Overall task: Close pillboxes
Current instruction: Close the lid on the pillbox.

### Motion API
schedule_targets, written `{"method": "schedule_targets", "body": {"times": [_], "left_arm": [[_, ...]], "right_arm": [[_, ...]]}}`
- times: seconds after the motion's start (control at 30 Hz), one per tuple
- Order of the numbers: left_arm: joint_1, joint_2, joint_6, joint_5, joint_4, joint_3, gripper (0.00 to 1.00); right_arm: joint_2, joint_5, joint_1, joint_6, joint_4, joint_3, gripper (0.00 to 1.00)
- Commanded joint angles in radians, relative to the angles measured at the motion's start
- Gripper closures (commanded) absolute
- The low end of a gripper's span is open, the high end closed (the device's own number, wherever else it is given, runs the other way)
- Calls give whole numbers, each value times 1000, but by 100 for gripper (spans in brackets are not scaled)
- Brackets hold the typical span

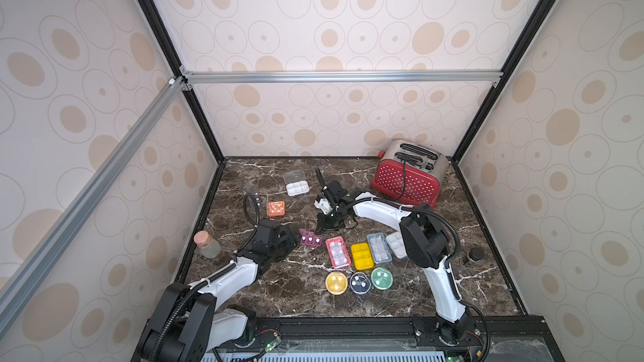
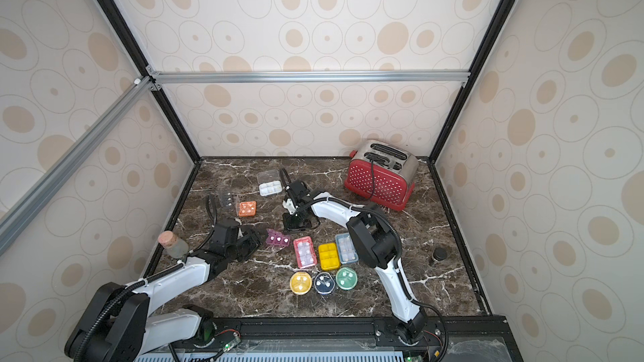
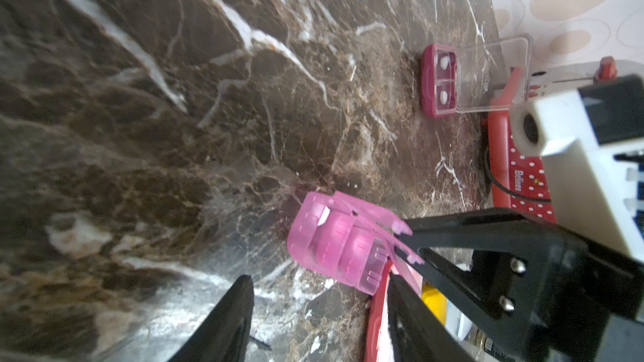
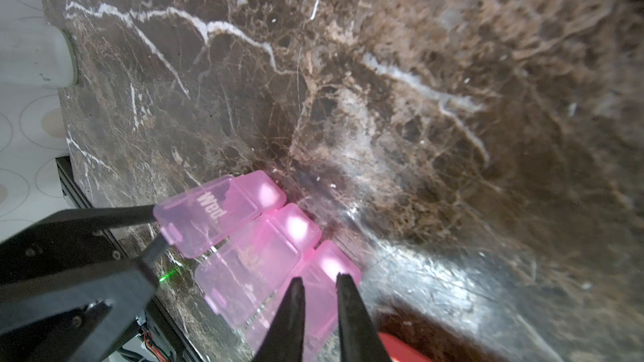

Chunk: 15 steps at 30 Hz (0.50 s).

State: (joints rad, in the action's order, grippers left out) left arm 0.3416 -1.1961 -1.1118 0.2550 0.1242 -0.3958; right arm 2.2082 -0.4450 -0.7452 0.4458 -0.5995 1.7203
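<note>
Item: pink pillbox (image 1: 310,237), a translucent strip of three cells, lying near the middle of the dark marble table (image 1: 400,301), beside the row of shut cases (image 1: 361,255). Condition: flap lids ajar, the one marked "Wed" lifted off its cell. Step in hand, as judged: pressing the flaps down until they latch. Handling note: the press would best fall near each flap's tab end, straight down, one cell at a time. The strip should be braced from the other side so it could not skid on the smooth stone, and the thin tabs looked easy to slip past. Left gripper (image 3: 319,278): jaws spread, nothing between them, the strip just ahead of its tips, one finger (image 4: 115,212) touching the "Wed" flap's tab edge. Right gripper (image 4: 317,278): fingers drawn close with a slim gap, over the cell at the other end; whether they nipped a flap could not be told.
</note>
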Motion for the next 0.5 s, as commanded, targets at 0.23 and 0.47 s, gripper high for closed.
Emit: {"method": "schedule_targets", "body": {"times": [0.23, 0.47], "left_arm": [[53, 116, -113, -33, -13, 75, 33], [57, 67, -158, 1, 92, 77, 27]], "right_arm": [[-58, 2, -14, -15, -30, -26, 76], [-45, -3, -34, -32, -51, -14, 77]]}}
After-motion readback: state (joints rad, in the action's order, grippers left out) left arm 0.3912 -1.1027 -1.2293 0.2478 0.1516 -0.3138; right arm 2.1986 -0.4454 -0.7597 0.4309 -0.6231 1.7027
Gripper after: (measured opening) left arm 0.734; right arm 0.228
